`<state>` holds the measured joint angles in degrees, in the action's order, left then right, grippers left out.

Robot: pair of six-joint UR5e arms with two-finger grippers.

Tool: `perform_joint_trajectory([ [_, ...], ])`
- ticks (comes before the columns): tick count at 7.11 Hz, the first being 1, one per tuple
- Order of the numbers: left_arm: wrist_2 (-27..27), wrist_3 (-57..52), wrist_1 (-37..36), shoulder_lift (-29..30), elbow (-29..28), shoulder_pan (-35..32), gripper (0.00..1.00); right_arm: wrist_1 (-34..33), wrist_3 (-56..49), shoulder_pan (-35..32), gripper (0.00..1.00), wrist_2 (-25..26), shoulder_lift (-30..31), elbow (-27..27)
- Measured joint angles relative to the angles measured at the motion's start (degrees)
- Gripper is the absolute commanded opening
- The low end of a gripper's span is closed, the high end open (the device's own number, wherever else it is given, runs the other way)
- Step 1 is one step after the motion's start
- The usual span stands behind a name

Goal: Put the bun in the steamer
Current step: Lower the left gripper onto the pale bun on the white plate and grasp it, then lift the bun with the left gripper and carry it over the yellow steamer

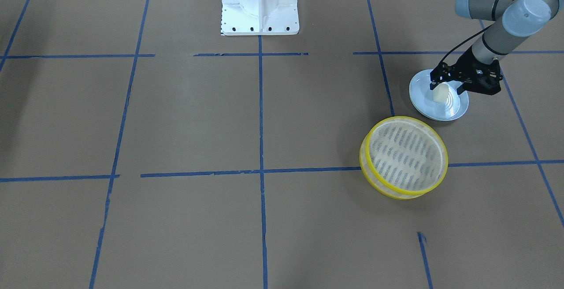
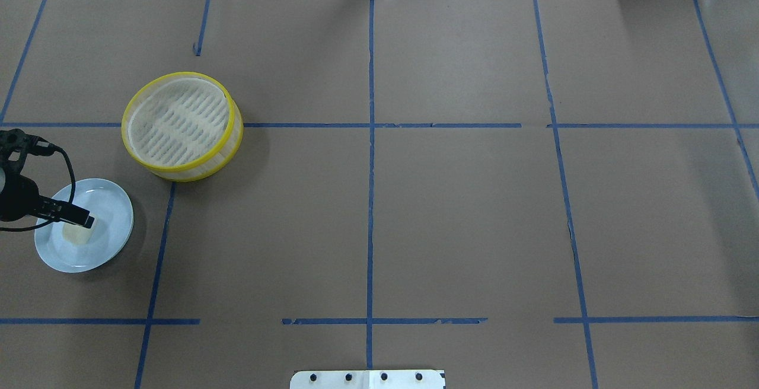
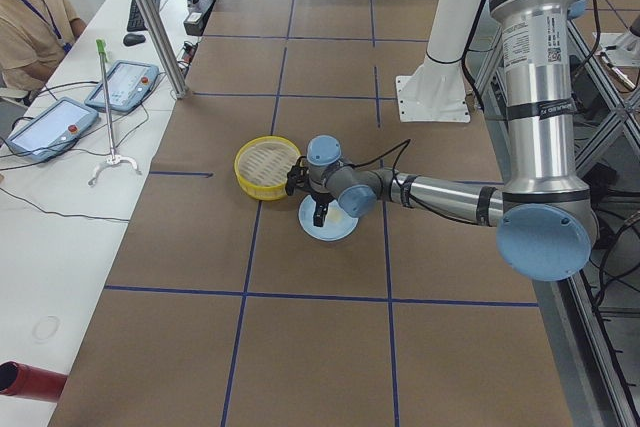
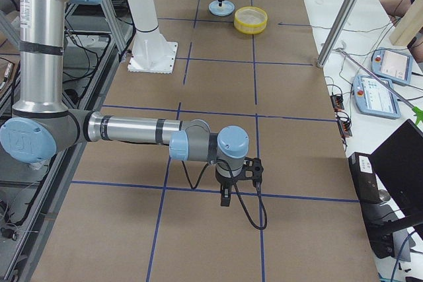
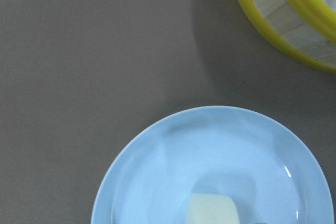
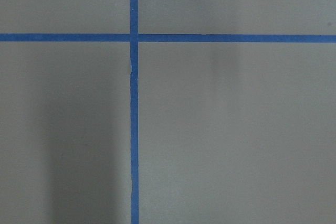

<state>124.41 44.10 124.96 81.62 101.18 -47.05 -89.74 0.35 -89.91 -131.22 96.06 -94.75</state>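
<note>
**A robotics lab test cell**

Industrial robot arms reach over a table papered brown and gridded with blue tape, a white pedestal bolted at its edge. Teach pendants and cables lie on a side bench, where an operator sits.

Overhead and front-facing cameras look down on the table from opposite sides, sharing the steamer and plate. The left wrist camera sits close over that plate.
</note>
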Motion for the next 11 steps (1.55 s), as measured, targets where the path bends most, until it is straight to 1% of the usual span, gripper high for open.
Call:
perform_joint_trajectory([
  [2, -0.1, 1.4, -0.1, 0.2, -0.6, 1.6, 0.76, 0.0, 0.0, 0.0, 1.00, 0.0, 0.0, 0.0],
  [3, -0.3, 1.6, -0.1, 0.3, -0.9, 1.9, 0.65, 0.0, 0.0, 0.0, 1.00, 0.0, 0.0, 0.0],
  [5, -1.8, 1.8, -0.1, 0.5, -1.2, 2.0, 0.38, 0.0, 0.0, 0.0, 1.00, 0.0, 0.0, 0.0],
  [6, -2.5, 1.9, -0.2, 0.6, -1.2, 1.9, 0.30, 0.0, 0.0, 0.0, 1.00, 0.0, 0.0, 0.0],
  [7, -2.9, 1.9, -0.2, 0.7, -1.2, 1.8, 0.26, 0.0, 0.0, 0.0, 1.00, 0.0, 0.0, 0.0],
  [10, -3.1, 2.0, -0.2, 1.0, 0.5, 1.2, 0.27, 0.0, 0.0, 0.0, 1.00, 0.0, 0.0, 0.0],
  [11, -2.9, 2.1, -0.2, 1.9, 2.2, -0.8, 0.28, 0.0, 0.0, 0.0, 1.00, 0.0, 0.0, 0.0],
])
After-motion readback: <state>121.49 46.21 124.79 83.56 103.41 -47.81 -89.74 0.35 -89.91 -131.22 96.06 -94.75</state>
